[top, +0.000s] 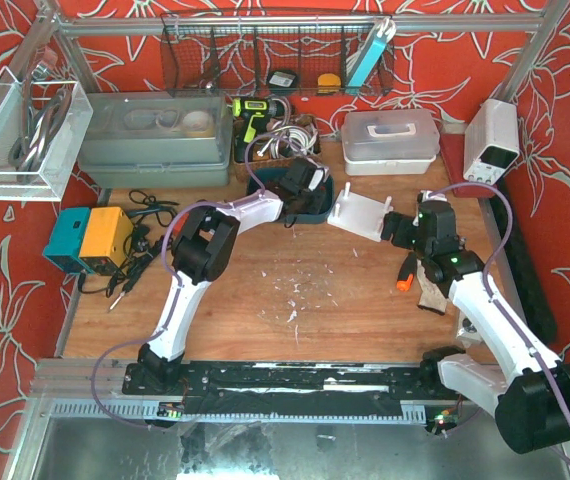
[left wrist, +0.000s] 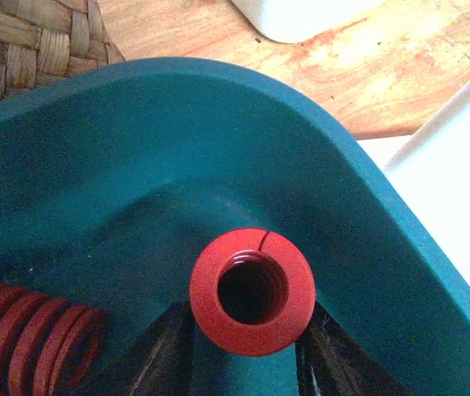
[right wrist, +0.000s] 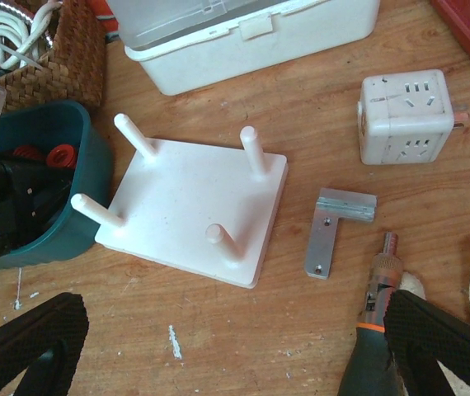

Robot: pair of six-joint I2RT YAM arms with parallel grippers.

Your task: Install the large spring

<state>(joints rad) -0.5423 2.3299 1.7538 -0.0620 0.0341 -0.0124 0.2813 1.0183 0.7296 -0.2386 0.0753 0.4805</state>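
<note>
A large red spring (left wrist: 251,293) shows end-on between my left gripper's dark fingers (left wrist: 165,355), inside the teal bin (left wrist: 136,148). My left gripper (top: 300,185) is shut on it, over the bin (top: 327,203). A second red spring (left wrist: 29,338) lies on the bin floor to the left. The white peg board (right wrist: 194,210) with several upright pegs lies on the table just right of the bin; it also shows in the top view (top: 360,215). My right gripper (right wrist: 235,346) is open and empty, hovering just near of the board (top: 397,228).
A metal L-bracket (right wrist: 334,231), an orange-banded screwdriver (right wrist: 375,346) and a white power cube (right wrist: 406,115) lie right of the board. A white lidded box (right wrist: 251,41) and a wicker basket (right wrist: 62,58) stand behind. Cables and a blue-yellow box (top: 90,238) sit at the left.
</note>
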